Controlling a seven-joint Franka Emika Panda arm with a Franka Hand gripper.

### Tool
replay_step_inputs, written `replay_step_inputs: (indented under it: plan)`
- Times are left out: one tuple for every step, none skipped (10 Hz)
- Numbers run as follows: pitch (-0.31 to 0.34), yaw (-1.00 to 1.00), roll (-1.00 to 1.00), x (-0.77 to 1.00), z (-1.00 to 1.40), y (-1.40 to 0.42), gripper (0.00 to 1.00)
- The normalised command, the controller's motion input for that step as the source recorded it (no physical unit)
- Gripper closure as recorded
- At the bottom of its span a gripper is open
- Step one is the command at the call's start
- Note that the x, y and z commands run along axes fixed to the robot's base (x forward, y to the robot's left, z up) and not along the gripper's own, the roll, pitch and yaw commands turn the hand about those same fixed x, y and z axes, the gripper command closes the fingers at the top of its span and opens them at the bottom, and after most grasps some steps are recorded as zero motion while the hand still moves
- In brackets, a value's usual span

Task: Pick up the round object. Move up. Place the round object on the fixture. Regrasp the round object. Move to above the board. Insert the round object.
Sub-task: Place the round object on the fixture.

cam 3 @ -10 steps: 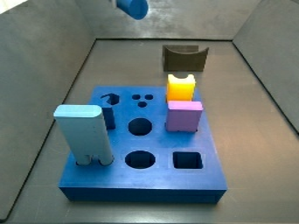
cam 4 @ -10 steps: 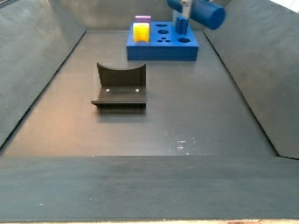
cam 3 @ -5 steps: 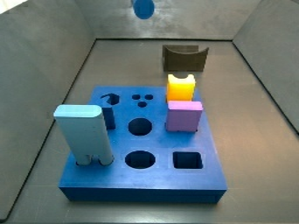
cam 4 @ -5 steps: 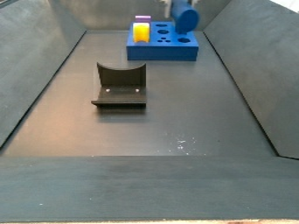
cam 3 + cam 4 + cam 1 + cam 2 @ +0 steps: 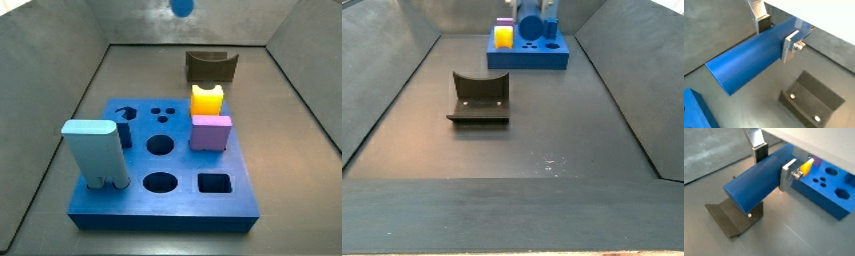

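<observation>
Since a second earlier, the round object [image 5: 182,7] had drifted across the upper edge of a side view, from about 11 o'clock toward 12 o'clock, and only its blue tip remained in sight there. In a side view it had also turned from a slanted pose to show its round end in front of the far end of the board.

The board [image 5: 140,190] was the largest thing in the bin, a thick blue block with round and square holes, filling the 6 o'clock half of that side view. On it stood a pale blue rounded block [image 5: 95,152] at 9 o'clock, a pink block [image 5: 210,131] at the right edge, and a yellow peg [image 5: 206,99] just behind the pink one.

The fixture [image 5: 210,67] stood on the floor beyond the board at about 1 o'clock, well apart from the round object above. In a side view it sat alone near the centre [image 5: 478,98].

The gripper [image 5: 775,34] held the round object [image 5: 747,63] across its length, one silver finger [image 5: 791,45] pressed on each side, the same grip showing in both wrist views [image 5: 772,164]. Beneath it lay the fixture [image 5: 732,218] and the board's corner [image 5: 832,187].
</observation>
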Motion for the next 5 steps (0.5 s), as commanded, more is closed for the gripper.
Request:
replay_step_inputs:
  plan:
    - [-0.031, -0.02, -1.0, 1.0, -0.05, 0.25, 1.0]
    - [-0.007, -0.02, -1.0, 1.0, -0.03, 0.22, 1.0]
    - [0.014, -0.03, -1.0, 1.0, -0.03, 0.19, 1.0]
    - [0.035, -0.04, -1.0, 1.0, -0.03, 0.15, 1.0]
    - [0.048, -0.04, -1.0, 0.95, -0.03, 0.12, 1.0]
